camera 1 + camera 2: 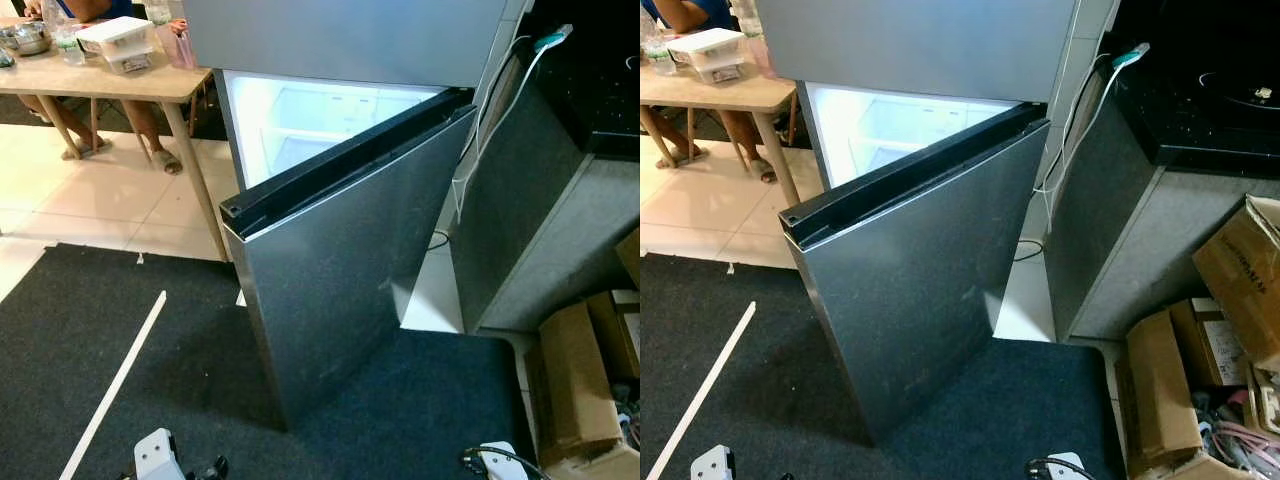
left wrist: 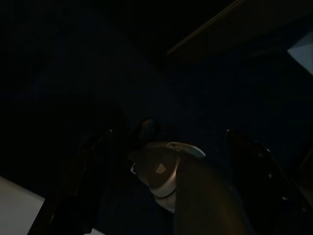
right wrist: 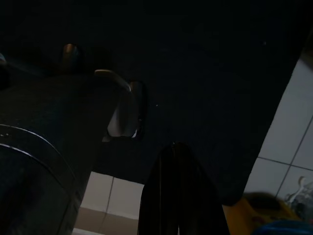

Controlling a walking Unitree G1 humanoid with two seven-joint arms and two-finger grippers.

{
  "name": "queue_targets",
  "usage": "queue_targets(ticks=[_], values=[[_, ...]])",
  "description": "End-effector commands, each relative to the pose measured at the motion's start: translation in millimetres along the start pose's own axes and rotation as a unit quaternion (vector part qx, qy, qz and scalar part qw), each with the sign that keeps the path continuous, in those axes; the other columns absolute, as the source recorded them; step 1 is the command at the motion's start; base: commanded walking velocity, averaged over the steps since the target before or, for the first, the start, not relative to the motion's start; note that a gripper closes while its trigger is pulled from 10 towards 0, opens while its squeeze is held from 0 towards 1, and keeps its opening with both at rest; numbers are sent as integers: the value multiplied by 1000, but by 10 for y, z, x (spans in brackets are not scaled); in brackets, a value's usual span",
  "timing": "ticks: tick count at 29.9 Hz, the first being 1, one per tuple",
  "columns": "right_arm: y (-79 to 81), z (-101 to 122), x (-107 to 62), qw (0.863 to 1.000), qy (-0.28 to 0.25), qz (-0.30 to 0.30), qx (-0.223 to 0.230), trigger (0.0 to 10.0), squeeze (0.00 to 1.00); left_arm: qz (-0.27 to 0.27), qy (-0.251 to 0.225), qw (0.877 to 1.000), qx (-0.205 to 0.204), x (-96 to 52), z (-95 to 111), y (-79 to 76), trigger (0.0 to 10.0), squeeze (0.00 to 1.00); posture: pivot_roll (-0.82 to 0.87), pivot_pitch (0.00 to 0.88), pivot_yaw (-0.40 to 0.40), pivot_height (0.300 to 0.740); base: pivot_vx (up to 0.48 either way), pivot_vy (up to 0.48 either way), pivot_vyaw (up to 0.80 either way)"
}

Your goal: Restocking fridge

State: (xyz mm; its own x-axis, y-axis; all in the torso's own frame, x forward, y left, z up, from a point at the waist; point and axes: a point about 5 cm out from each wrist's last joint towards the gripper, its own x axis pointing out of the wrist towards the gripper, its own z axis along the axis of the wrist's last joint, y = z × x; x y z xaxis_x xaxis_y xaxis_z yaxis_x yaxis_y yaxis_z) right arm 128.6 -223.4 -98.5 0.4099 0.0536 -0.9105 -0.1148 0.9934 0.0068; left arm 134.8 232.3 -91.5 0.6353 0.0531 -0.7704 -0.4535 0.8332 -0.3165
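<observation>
Standing ajar, one fridge door (image 1: 340, 270); several cardboard boxes (image 1: 1200, 370).

One silver fridge (image 1: 340, 40) with one lower door (image 1: 350, 290) standing open. One wooden table (image 1: 100, 75) carrying two stacked clear containers (image 1: 120, 42) and one metal bowl (image 1: 28, 38). One person's two legs (image 1: 150, 130) show beneath it. One dark rug (image 1: 150, 370), one white strip (image 1: 110, 385) lying on it, and several cardboard boxes (image 1: 1220, 330), the exact number unclear.
</observation>
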Motion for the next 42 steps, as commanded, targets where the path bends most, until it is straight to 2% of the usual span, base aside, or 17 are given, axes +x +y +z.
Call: queue_targets(ticks=[1,5,12,15,25,31,33,34,36,37,39,40,42], values=[[-23,-2,-5,1000,5,-2,-14,10000,0,-3,12,1000,3,-6,-53,-11,10000,0,-47,51,-26,740,244,0,0],[-15,26,-3,1000,0,5,-24,10000,0,-4,12,1000,4,-4,-49,-12,10000,0,-49,52,-24,740,249,0,0],[-20,21,-4,1000,0,2,-26,10000,0,-5,13,1000,4,-4,-54,-17,10000,0,-51,57,-22,740,255,0,756],[-49,6,-12,1000,-2,-12,-9,10000,0,-5,14,1000,4,-8,-63,-11,10000,0,-54,58,-18,740,257,0,256],[-37,-5,-9,1000,-2,-14,-4,10000,0,-3,16,1000,5,-8,-56,-1,10000,0,-54,61,-12,740,259,0,0],[-40,50,-6,999,-23,-17,24,10000,0,8,17,1000,5,-9,-52,15,10000,0,-54,61,-10,740,0,0,0],[-40,171,-3,997,-59,-4,49,10000,0,7,18,1000,5,-10,-53,16,10000,0,-55,65,-9,740,0,0,0],[-40,171,-3,997,-59,-4,49,10000,0,7,18,1000,5,-10,-53,16,10000,0,-55,65,-9,740,0,0,0],[-30,331,-3,992,-99,21,78,10000,0,6,18,1000,5,-10,-53,16,10000,0,-56,67,-9,740,0,0,0],[-30,331,-3,992,-99,21,78,10000,0,6,18,1000,5,-10,-53,16,10000,0,-56,67,-9,740,0,0,0],[24,599,-9,982,-151,76,88,10000,0,5,18,1000,6,-11,-56,16,10000,0,-57,68,-9,740,0,0,0],[24,599,-9,982,-151,76,88,10000,0,5,18,1000,6,-11,-56,16,10000,0,-57,68,-9,740,0,0,0],[93,906,-34,970,-196,127,69,10000,0,4,19,1000,6,-13,-61,16,10000,0,-56,72,-10,740,0,0,0]])
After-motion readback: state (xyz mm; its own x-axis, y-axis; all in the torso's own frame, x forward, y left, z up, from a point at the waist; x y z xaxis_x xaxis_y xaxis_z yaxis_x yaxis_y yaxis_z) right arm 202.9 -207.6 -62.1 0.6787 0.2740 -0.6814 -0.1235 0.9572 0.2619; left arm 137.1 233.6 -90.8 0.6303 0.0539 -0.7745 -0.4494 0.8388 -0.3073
